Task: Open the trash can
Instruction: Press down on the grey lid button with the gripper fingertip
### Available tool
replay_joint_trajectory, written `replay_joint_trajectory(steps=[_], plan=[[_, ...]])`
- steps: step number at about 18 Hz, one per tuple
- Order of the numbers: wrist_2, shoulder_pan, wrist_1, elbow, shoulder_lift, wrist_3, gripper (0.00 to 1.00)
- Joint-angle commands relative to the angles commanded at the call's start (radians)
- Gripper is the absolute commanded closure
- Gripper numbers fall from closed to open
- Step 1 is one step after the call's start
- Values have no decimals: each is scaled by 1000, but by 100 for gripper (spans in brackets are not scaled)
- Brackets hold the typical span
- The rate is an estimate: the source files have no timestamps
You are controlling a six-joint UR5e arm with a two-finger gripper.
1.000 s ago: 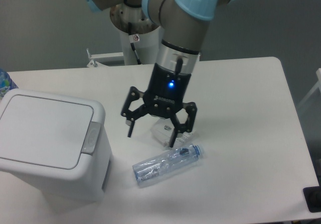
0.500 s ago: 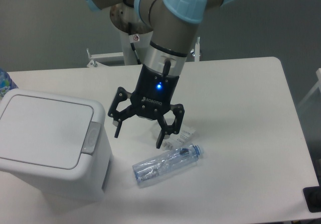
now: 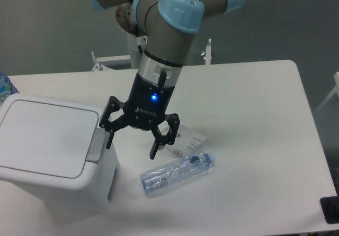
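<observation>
The trash can (image 3: 53,156) is a large boxy white bin at the left of the table. Its flat white lid (image 3: 45,135) is down and shut. A grey push-button latch (image 3: 97,143) sits at the lid's right edge. My gripper (image 3: 132,145) is open and empty, fingers pointing down, just right of the bin. Its left fingertip (image 3: 110,142) hangs beside the latch, very close to it; I cannot tell whether it touches.
A crushed clear plastic bottle with a blue cap (image 3: 177,171) lies on the white table (image 3: 254,119) below the gripper. A small clear wrapper (image 3: 185,141) lies behind it. A blue object (image 3: 4,87) shows at the far left edge.
The gripper has moved left, from above the wrapper toward the bin's latch, staying open. The wrapper, earlier under the gripper, now shows. The bin's lid has not moved.
</observation>
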State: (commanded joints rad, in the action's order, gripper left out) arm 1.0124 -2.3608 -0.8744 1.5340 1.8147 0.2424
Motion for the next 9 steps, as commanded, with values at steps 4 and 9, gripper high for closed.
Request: replay_joint_trajectory(steps=[4,9], plan=[[-2,21,-2,12,-3,-8,0],[-2,22,-2,21,-6,-11,0]])
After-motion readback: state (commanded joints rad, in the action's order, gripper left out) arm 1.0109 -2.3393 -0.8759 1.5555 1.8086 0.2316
